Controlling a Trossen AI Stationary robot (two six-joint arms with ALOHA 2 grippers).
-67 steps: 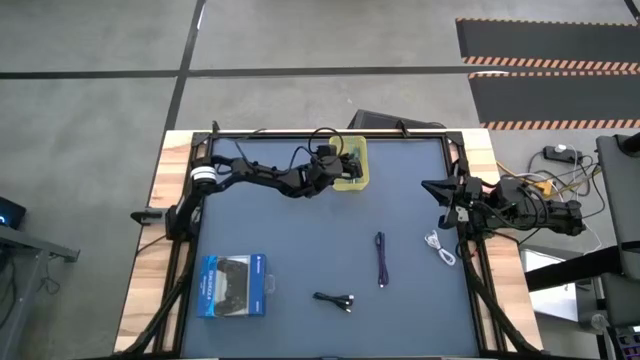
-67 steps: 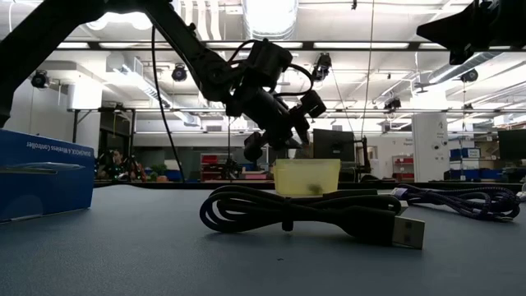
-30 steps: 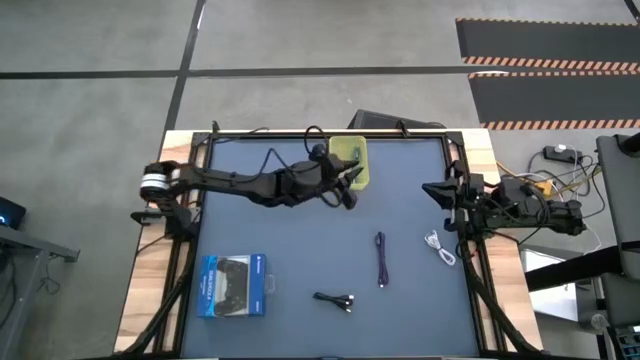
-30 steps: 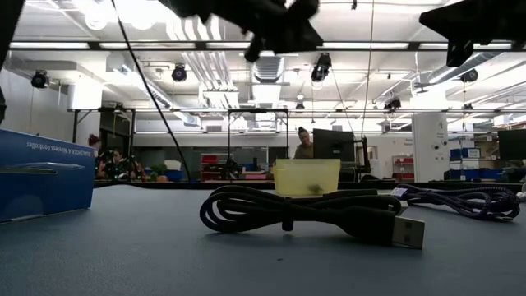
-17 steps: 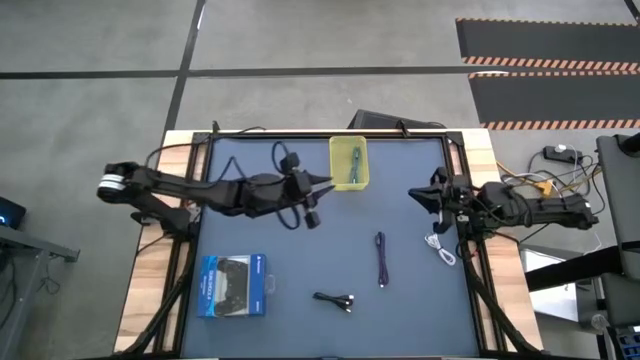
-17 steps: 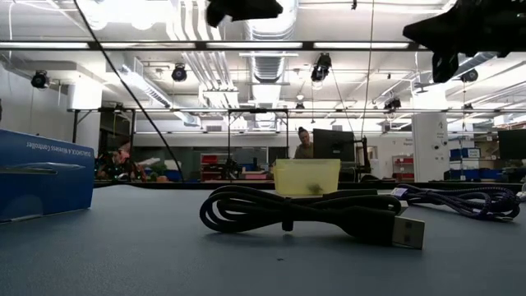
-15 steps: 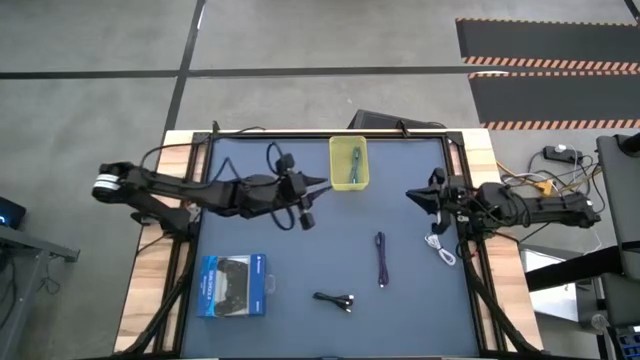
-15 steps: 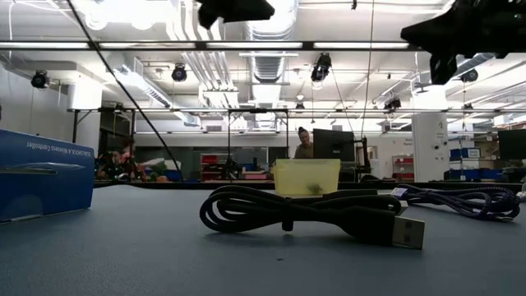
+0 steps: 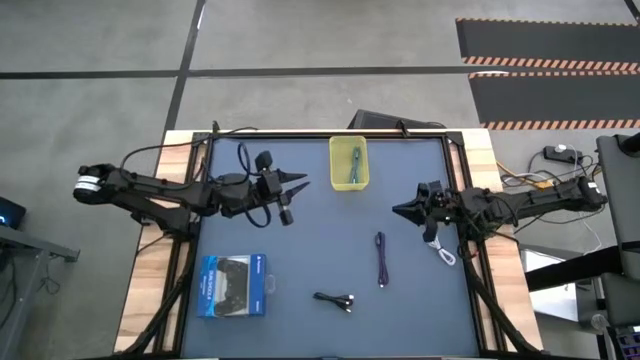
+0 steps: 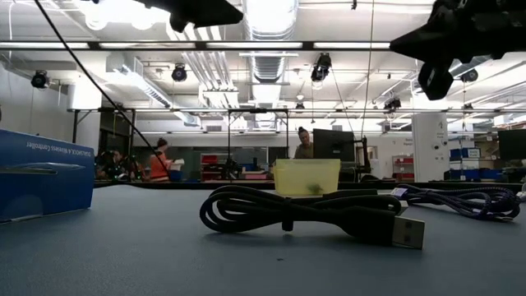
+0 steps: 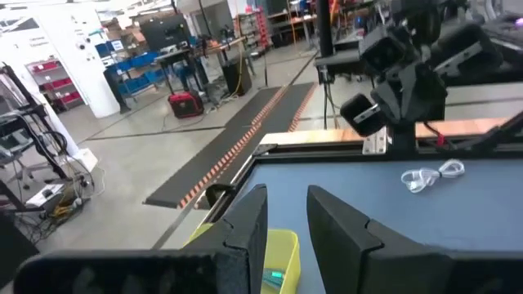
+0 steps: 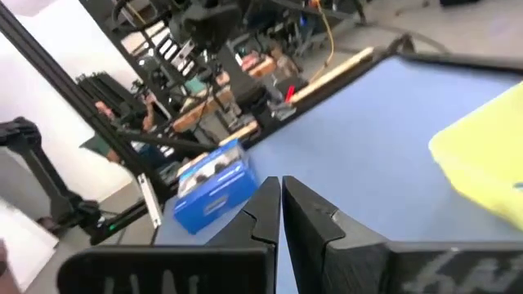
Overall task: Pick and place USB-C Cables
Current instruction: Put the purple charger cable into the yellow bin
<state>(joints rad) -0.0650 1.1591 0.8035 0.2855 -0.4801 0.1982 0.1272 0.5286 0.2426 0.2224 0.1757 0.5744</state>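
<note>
Three cables remain on the table (image 9: 230, 330): the white cable (image 9: 439, 248) lies just below the right end effector (image 9: 400, 209), the purple cable (image 9: 381, 259) a little further off toward the left arm's side, and the black cable (image 9: 336, 299) well apart from both; the teal cable (image 9: 354, 166) is seen inside the yellow bin (image 9: 348, 184). The right end effector is shut tight and empty; the left end effector (image 9: 300, 184) is held narrowly apart, with nothing between its fingers (image 11: 245, 229). A closed right end effector could be judged likely to push the thin white cable aside if lowered without being opened first; the coil could also be caught by one strand only. On the blue box (image 10: 45, 173) a line of white print is seen, but it cannot be read.
</note>
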